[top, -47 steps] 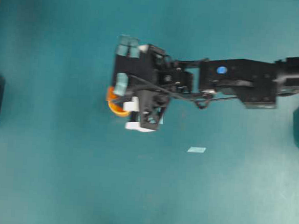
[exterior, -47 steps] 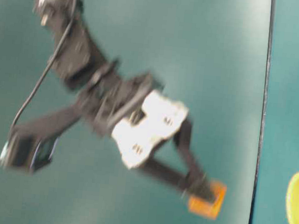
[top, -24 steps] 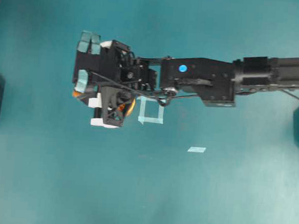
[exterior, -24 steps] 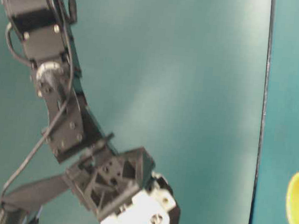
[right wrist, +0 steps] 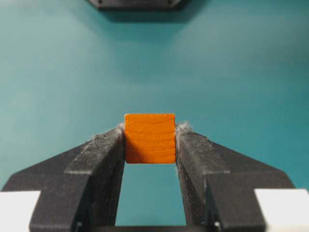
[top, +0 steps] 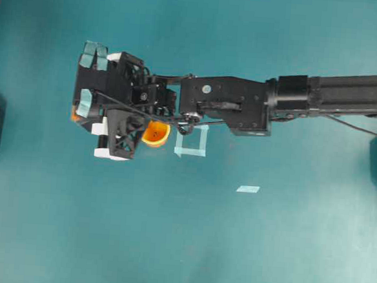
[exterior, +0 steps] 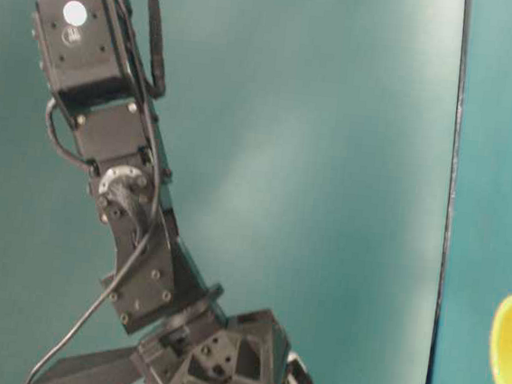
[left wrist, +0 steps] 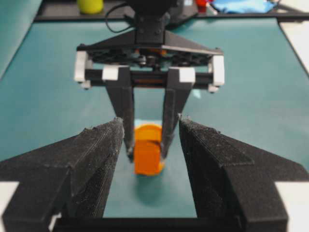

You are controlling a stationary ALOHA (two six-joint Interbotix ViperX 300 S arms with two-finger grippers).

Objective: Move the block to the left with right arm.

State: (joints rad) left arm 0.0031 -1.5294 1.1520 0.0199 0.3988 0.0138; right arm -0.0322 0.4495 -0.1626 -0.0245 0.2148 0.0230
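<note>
From my right wrist camera, nearest to the lens, the right gripper [right wrist: 150, 140] is clamped on the block [right wrist: 150, 138]: the two black fingers [right wrist: 99, 159] press against its left and right faces, and the small orange cube sits squarely between their tips at the centre of the frame, with teal table [right wrist: 241, 72] behind it. I cannot tell from this view whether the block rests on the table or hangs just above it. Beyond it, at the top edge, I see a dark base, partly cut off. On my left wrist camera the left gripper [left wrist: 147, 128] stands spread wide in the foreground, nothing between its fingers, and through that gap I see the block [left wrist: 148, 154] held by the facing right gripper [left wrist: 147, 145], lower centre of the frame. Overhead, the right arm [top: 295, 100] reaches in from the right edge across the middle, and its gripper [top: 81, 105] sits in the upper left part of the frame; only a sliver of orange shows at its left edge. Just right of the gripper body lies the round orange cup [top: 155, 133], partly under the arm, and right of that the pale tape square [top: 192, 142]. A small tape scrap [top: 247, 189] lies lower, right of centre.
</note>
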